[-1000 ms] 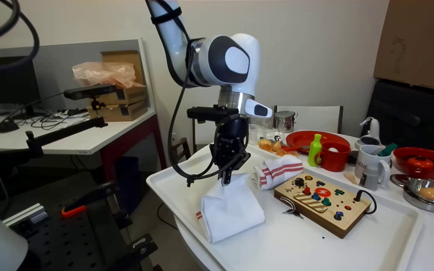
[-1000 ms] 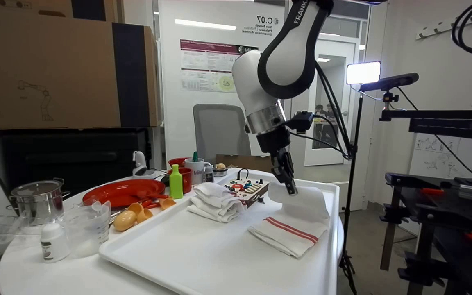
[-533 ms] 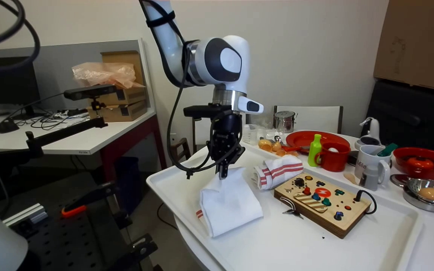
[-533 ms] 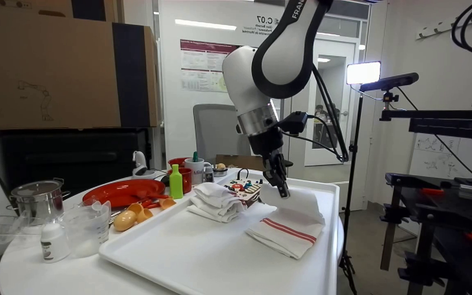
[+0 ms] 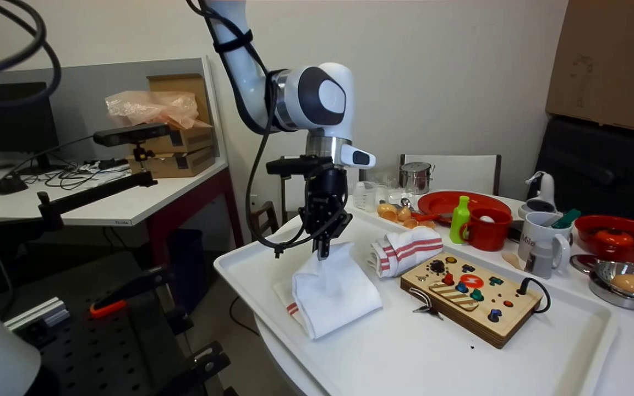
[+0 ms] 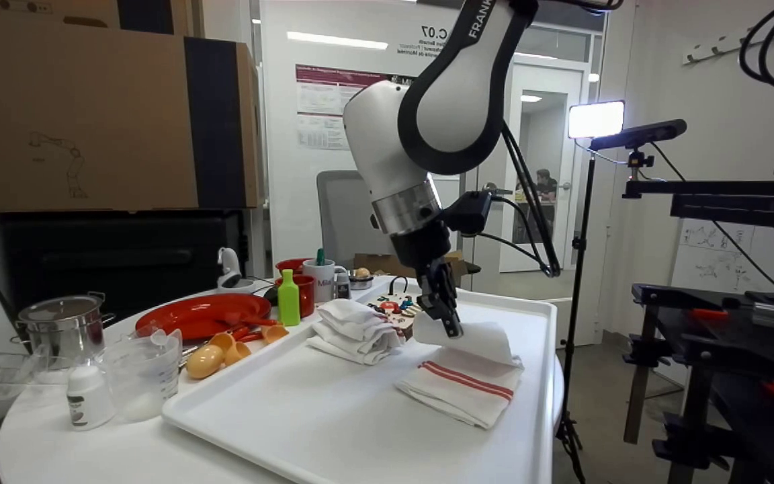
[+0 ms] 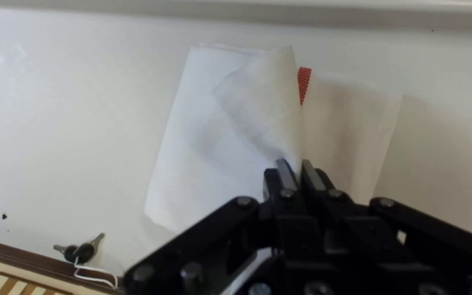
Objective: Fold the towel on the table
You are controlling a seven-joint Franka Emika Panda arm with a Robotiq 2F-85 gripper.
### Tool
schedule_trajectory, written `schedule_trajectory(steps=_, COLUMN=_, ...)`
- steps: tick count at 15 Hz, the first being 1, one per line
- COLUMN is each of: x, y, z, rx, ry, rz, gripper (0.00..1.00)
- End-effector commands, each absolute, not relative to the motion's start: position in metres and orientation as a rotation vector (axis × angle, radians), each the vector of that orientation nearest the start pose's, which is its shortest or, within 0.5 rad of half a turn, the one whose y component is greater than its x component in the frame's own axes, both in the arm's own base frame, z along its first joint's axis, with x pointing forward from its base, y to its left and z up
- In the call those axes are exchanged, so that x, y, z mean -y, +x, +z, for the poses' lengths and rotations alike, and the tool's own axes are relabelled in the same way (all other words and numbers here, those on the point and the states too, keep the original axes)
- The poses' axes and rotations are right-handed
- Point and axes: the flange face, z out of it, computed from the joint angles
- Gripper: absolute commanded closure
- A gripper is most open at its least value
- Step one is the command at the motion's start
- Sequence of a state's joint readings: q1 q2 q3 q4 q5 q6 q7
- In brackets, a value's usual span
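A white towel with red stripes lies partly folded on the white tray, in both exterior views (image 5: 339,300) (image 6: 461,390) and the wrist view (image 7: 203,123). My gripper, in both exterior views (image 5: 322,254) (image 6: 453,331) and the wrist view (image 7: 295,168), is shut on one edge of it. That edge is pinched and lifted above the striped layer, which lies flat on the tray. The cloth between the fingertips is only partly visible. A second striped towel, folded in a stack, sits apart on the tray in both exterior views (image 5: 408,250) (image 6: 350,333).
The tray (image 5: 460,379) has a raised rim. On it stand a wooden control box (image 5: 474,297) and small keys (image 5: 427,311). Beyond the rim are a red mug (image 5: 487,228), a green bottle (image 5: 460,220), a red plate (image 6: 202,316) and egg pieces (image 6: 205,361).
My gripper has moved across the tray with the held towel edge, leftward in both exterior views. The lifted layer has shifted over the striped layer, and the towel has slid slightly along.
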State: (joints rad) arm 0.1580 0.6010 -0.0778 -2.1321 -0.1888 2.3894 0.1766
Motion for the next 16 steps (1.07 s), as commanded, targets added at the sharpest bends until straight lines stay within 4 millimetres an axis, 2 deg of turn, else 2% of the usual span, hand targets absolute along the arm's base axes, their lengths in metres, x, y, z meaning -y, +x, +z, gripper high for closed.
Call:
schedule_trajectory(steps=1, x=-0.048, y=0.526, z=0.110, rx=0.155, ry=-3.319, rz=0.503, gripper=0.98)
schedule_trajectory(steps=11, x=-0.059, y=0.533, z=0.156, rx=0.274, ry=-3.363, rz=0.337, gripper=0.98)
schedule_trajectory(steps=16, x=-0.058, y=0.527, z=0.173, rx=0.352, ry=-3.376, rz=0.274, gripper=0.98)
